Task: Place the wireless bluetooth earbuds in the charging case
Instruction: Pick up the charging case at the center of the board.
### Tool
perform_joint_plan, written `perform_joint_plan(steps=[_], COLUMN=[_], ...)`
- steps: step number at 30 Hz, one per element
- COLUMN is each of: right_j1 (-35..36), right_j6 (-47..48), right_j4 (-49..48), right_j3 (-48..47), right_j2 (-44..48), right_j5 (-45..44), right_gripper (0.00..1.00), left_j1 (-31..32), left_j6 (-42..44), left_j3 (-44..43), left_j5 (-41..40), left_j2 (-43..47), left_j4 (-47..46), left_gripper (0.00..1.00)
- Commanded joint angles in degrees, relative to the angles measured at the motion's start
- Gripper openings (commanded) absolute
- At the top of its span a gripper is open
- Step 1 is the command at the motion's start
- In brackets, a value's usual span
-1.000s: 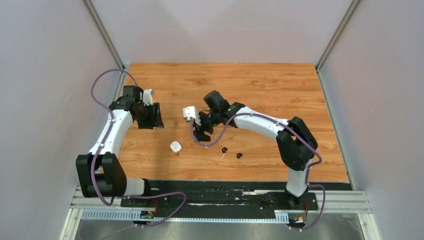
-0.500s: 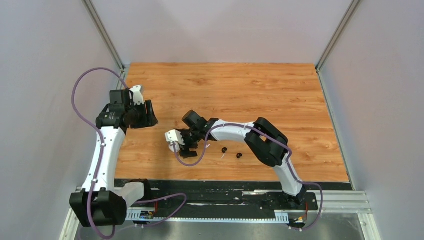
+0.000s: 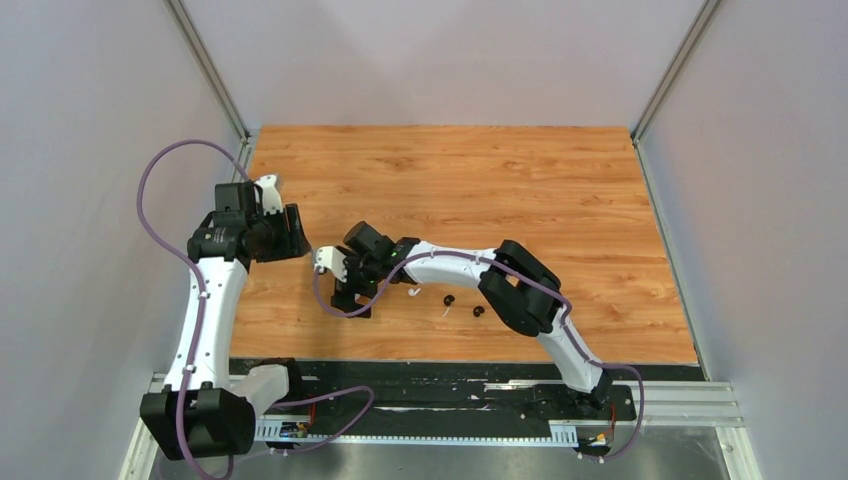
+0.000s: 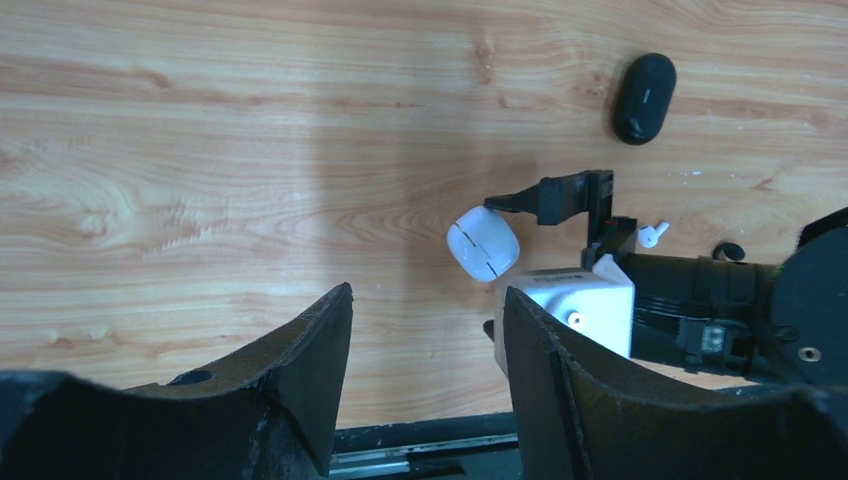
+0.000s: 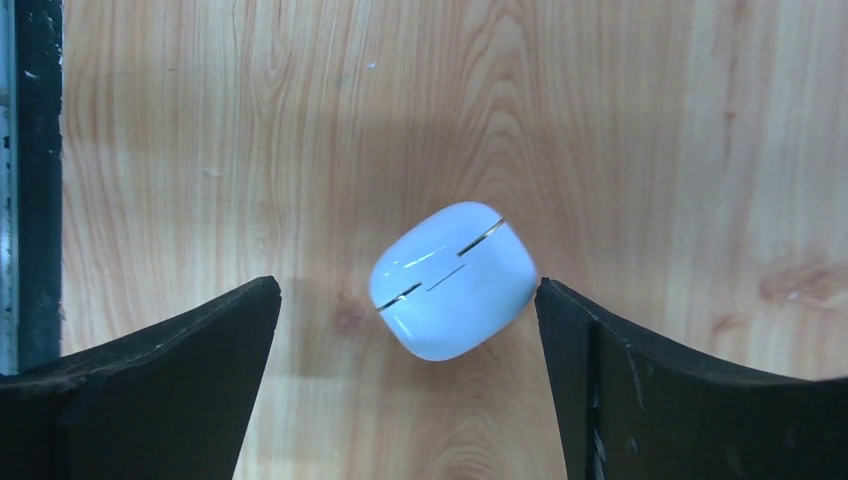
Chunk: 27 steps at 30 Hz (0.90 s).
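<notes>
Earbuds (image 3: pixel 448 299) lie unmoved on the counter (image 3: pixel 500 170); the right tool (image 5: pixel 408 300) has dropped leftward over the white charging case (image 5: pixel 453 280), released wide either side. Left tool (image 4: pixel 425 305) released, empty.

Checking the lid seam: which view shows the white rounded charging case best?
Right wrist: the white rounded charging case sits centre frame, seam sharp. Left wrist shows it small; top external hides it under the right pincer.
</notes>
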State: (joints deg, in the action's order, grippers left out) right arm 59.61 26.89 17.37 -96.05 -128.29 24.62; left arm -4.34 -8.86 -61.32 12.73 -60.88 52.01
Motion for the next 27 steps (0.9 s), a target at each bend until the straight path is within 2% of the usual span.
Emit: perform_joint_plan(steps=[1, 6, 8, 9, 12, 15, 19, 23, 27], right_j1=[0.88, 1.07, 1.32, 1.42, 1.7, 1.82, 2.24, 2.7, 2.71], right_j6=[-9.45, -18.51, -21.98, -23.6, -26.35, -29.02, -29.79, -27.36, -23.38], right_j4=[1.48, 0.61, 0.0, -0.23, -0.49, -0.43, -0.18, -0.68, -1.48], right_j3=[0.77, 1.1, 1.31, 1.38, 1.3, 1.3, 1.47, 2.53, 3.93], right_j2=[2.3, 1.9, 1.82, 1.75, 1.41, 0.76, -0.42, -0.81, 0.04], right_j5=[-3.5, -7.96, -9.99, -10.78, -12.25, -13.74, -16.78, -22.27, -23.12], right_gripper=[1.0, 0.97, 0.82, 0.79, 0.76, 0.78, 0.77, 0.67, 0.6], left_j1=[0.07, 0.03, -0.3, -0.49, -0.62, -0.59, -0.63, -0.59, -0.63], left_j6=[-1.43, -2.9, -2.99, -3.0, -3.19, -3.34, -3.35, -3.39, -3.1], left_j3=[-2.0, -2.12, -2.33, -2.49, -2.58, -2.48, -2.51, -2.69, -3.06], left_j5=[2.9, -0.8, -1.92, -2.05, -1.72, -1.58, -1.61, -2.01, -2.42], left_j2=[1.8, 2.07, 2.16, 2.21, 2.37, 2.79, 3.4, 3.65, 3.72], left_j4=[0.18, 0.46, 0.8, 1.1, 1.51, 1.77, 1.99, 2.32, 2.26], left_gripper=[0.64, 0.64, 0.64, 0.64, 0.64, 0.64, 0.64, 0.63, 0.63])
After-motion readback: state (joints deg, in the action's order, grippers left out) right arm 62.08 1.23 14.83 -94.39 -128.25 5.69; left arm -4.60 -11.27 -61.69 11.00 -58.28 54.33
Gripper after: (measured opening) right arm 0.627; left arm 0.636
